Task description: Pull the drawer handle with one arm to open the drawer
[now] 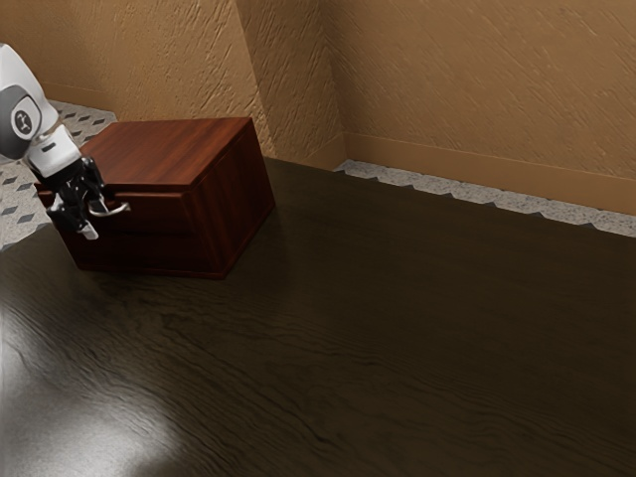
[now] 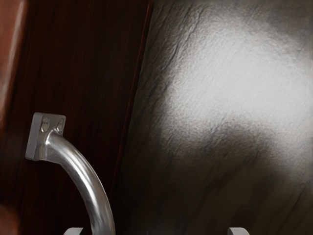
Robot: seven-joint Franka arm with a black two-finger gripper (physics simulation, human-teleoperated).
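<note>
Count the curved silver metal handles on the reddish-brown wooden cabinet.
1: curved silver metal handle on the front face of the reddish-brown wooden cabinet, at the black gripper. Others may be hidden behind the gripper.

We see rough tan plaster walls (image 1: 477, 70), a speckled grey floor (image 1: 497, 195), and a dark wood-grain bench (image 1: 397, 328) catching pale glare.

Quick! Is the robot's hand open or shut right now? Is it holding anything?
Gripper: open. The silver drawer handle sits between its jaws, not squeezed yet.
</note>
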